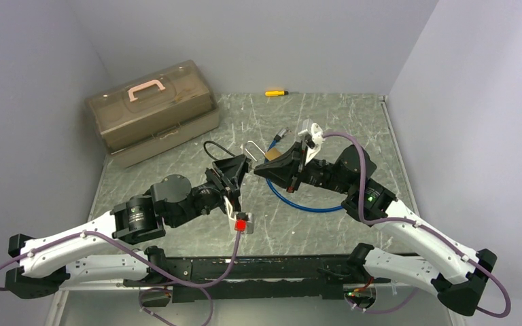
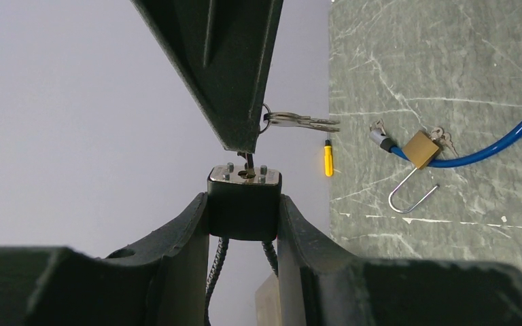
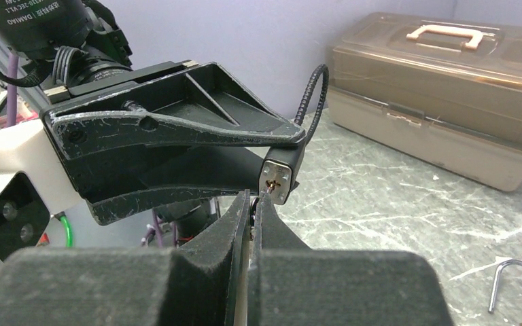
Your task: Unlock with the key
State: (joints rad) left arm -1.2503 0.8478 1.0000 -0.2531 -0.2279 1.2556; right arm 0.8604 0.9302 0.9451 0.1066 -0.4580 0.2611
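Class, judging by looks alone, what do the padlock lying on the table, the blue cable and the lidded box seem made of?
Padlock: body probably brass, dull golden colour; its open shackle looks like polished steel, silvery and shiny. Blue cable: likely plastic-sheathed, smooth and glossy. Box: translucent smoky-brown plastic, with a pink plastic-looking handle.

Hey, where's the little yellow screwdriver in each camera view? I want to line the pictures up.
Top external: the yellow screwdriver lies at the table's far edge, top centre.
Left wrist: the screwdriver is mid-frame, vertical in the picture, left of the brass padlock.
Right wrist: not in it.
Shared landmark: the open brass padlock; the right wrist view shows only its silver shackle, bottom right.
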